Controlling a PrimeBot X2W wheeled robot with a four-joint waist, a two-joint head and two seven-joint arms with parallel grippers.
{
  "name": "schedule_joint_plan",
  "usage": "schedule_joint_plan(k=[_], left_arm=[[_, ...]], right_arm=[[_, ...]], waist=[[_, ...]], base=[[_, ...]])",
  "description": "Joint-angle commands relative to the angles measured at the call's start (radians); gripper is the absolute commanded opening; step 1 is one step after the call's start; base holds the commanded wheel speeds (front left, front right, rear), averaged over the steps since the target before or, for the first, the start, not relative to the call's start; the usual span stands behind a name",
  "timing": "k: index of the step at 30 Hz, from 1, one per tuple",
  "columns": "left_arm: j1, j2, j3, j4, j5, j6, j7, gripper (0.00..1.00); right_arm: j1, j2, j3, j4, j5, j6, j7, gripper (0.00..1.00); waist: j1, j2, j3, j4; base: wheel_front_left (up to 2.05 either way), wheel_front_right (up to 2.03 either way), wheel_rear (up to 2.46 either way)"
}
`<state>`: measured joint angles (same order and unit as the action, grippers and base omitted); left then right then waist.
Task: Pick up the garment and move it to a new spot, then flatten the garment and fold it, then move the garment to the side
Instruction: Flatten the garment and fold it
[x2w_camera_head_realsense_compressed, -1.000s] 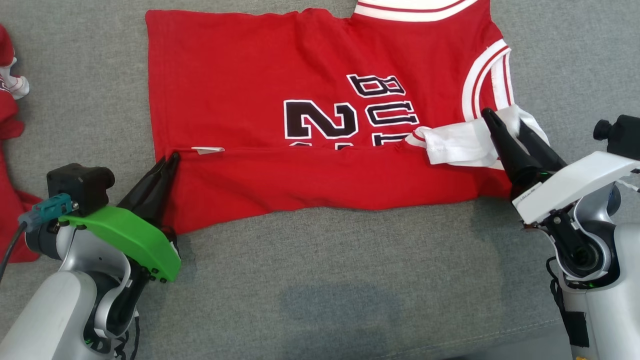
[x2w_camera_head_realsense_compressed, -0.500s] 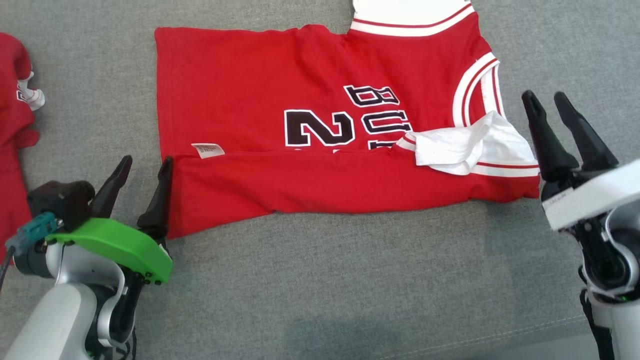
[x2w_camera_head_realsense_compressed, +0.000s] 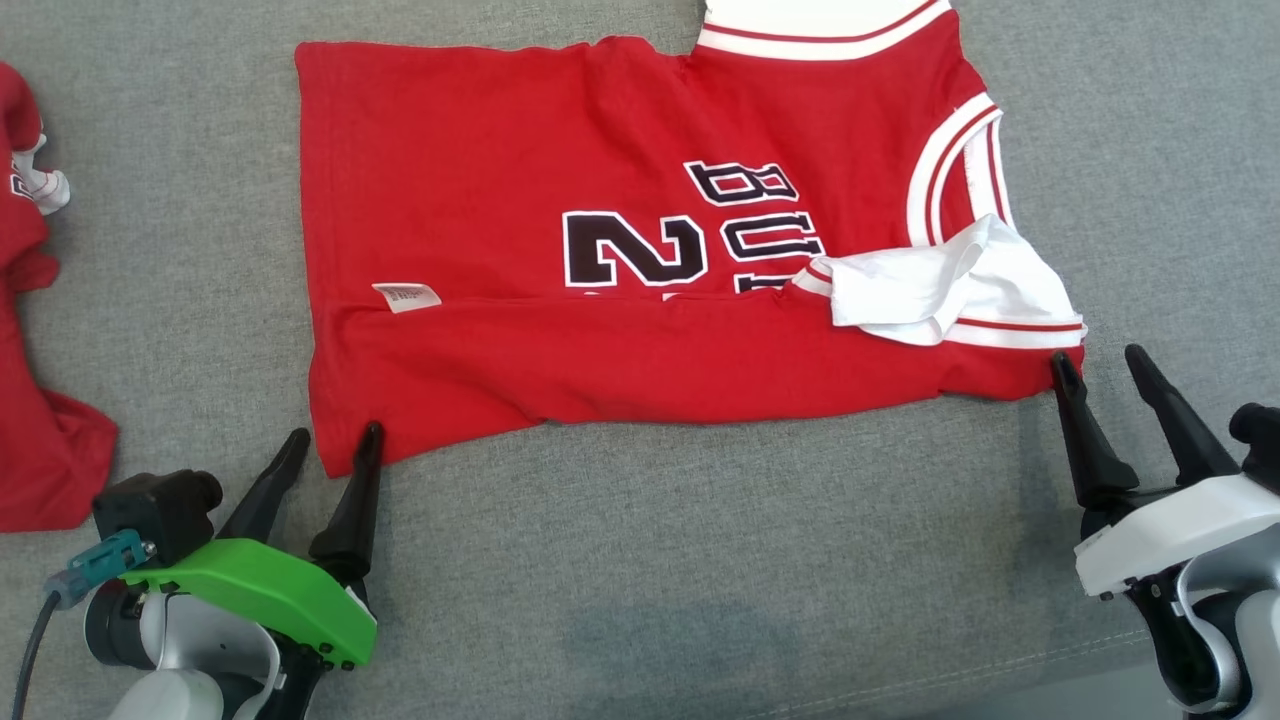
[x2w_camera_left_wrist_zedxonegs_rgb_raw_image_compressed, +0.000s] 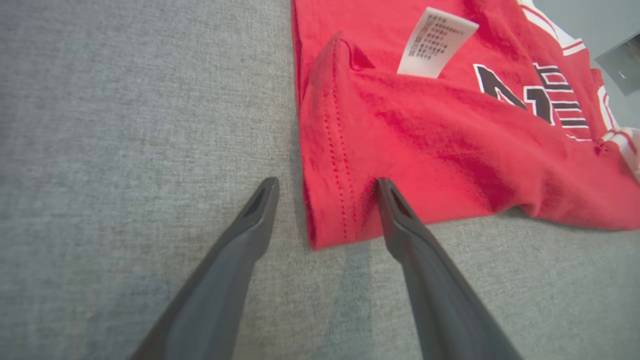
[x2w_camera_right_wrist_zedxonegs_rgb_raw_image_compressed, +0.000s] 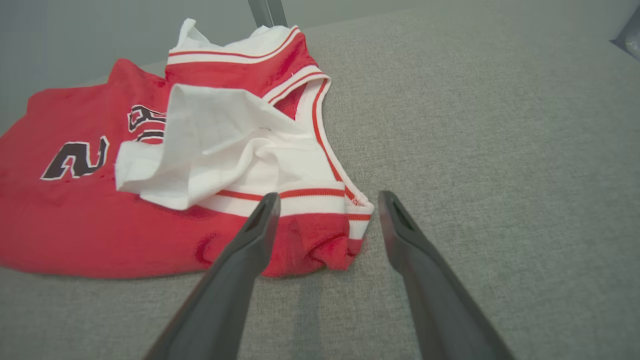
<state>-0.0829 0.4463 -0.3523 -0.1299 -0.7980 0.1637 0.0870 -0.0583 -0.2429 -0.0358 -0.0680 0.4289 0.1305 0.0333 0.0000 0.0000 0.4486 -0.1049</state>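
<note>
The garment (x2w_camera_head_realsense_compressed: 620, 180) is a red basketball jersey with white trim and black lettering, spread on the grey cloth surface with its near long edge folded up over the front. A white care label (x2w_camera_head_realsense_compressed: 405, 296) sticks out at the fold's left end. My left gripper (x2w_camera_head_realsense_compressed: 335, 442) is open at the jersey's near left corner (x2w_camera_left_wrist_zedxonegs_rgb_raw_image_compressed: 332, 220), which lies between its fingers. My right gripper (x2w_camera_head_realsense_compressed: 1098, 362) is open at the near right corner (x2w_camera_right_wrist_zedxonegs_rgb_raw_image_compressed: 325, 245), holding nothing. A white sleeve lining (x2w_camera_right_wrist_zedxonegs_rgb_raw_image_compressed: 210, 145) is turned out there.
Another red garment (x2w_camera_head_realsense_compressed: 30, 380) lies crumpled at the left edge of the grey surface (x2w_camera_head_realsense_compressed: 700, 560). Bare grey cloth stretches in front of the jersey and to its right. A seam of the surface runs along the lower right (x2w_camera_head_realsense_compressed: 1000, 665).
The left gripper has let go of the folded edge and opened wide, and both grippers have pulled back toward me to the jersey's near corners. The folded flap stays laid over the front.
</note>
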Motion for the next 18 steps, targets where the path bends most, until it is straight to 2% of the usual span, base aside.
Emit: schedule_joint_plan(k=[1,8,15,18], left_arm=[[-0.016,0.005,0.004,0.015,0.005,0.005,0.007,1.0],[-0.054,0.014,0.002,0.067,-0.004,0.001,0.038,1.0],[-0.063,0.03,0.0,0.105,-0.001,0.011,0.06,1.0],[-0.055,0.024,-0.014,0.117,-0.022,-0.001,0.085,1.0]], right_arm=[[-0.009,0.001,0.008,0.035,-0.011,0.0,-0.009,1.0],[-0.062,0.023,0.027,0.164,0.014,0.0,-0.033,1.0],[-0.12,0.017,0.061,0.238,0.04,0.0,-0.041,1.0],[-0.143,0.016,0.072,0.267,0.081,0.0,-0.035,1.0]], waist=[[0.0,0.0,0.005,0.001],[0.0,0.0,0.017,0.006],[0.0,0.0,0.017,0.003],[0.0,0.0,0.015,0.008]], base=[[0.0,0.0,0.0],[0.0,0.0,0.0],[0.0,0.0,0.0],[0.0,0.0,0.0]])
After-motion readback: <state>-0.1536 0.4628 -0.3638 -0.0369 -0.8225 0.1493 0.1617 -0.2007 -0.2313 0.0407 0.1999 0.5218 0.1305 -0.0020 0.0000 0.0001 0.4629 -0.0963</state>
